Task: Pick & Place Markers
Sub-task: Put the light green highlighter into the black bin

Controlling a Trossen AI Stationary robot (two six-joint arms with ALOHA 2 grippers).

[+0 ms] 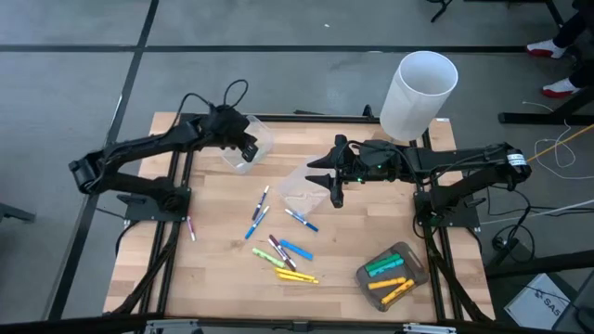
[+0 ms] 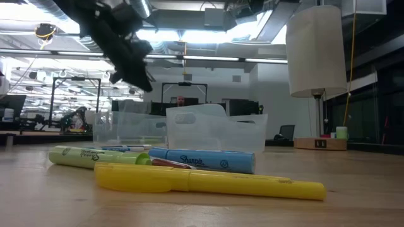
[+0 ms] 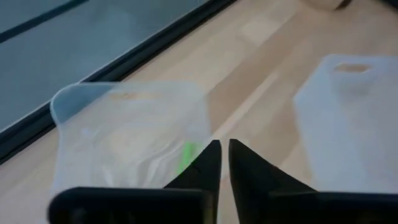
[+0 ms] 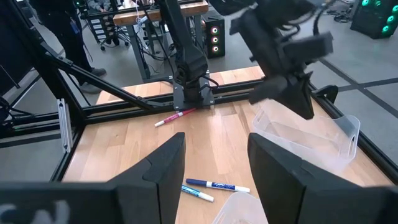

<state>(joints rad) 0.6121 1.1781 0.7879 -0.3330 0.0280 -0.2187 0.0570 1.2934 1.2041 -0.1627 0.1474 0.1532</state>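
Several markers lie loose on the table: white ones with blue caps (image 1: 300, 220), light blue (image 1: 295, 250), yellow (image 1: 297, 276), and a maroon one (image 1: 190, 227) apart near the left edge. My left gripper (image 1: 247, 148) hangs shut above the far-left clear tub (image 3: 124, 137); something green (image 3: 185, 158) shows inside that tub. My right gripper (image 4: 214, 155) is open, hovering over the middle clear tub (image 1: 302, 186) and the blue-capped markers (image 4: 214, 185). In the low view, yellow (image 2: 208, 180), blue (image 2: 202, 159) and green (image 2: 95, 156) markers lie in front.
A grey tray (image 1: 419, 271) near the table's right near corner holds green and yellow markers. A tall white cylinder (image 1: 418, 93) stands at the far right edge. Black frame rails run along the table's sides. Bare wood shows in the left near area.
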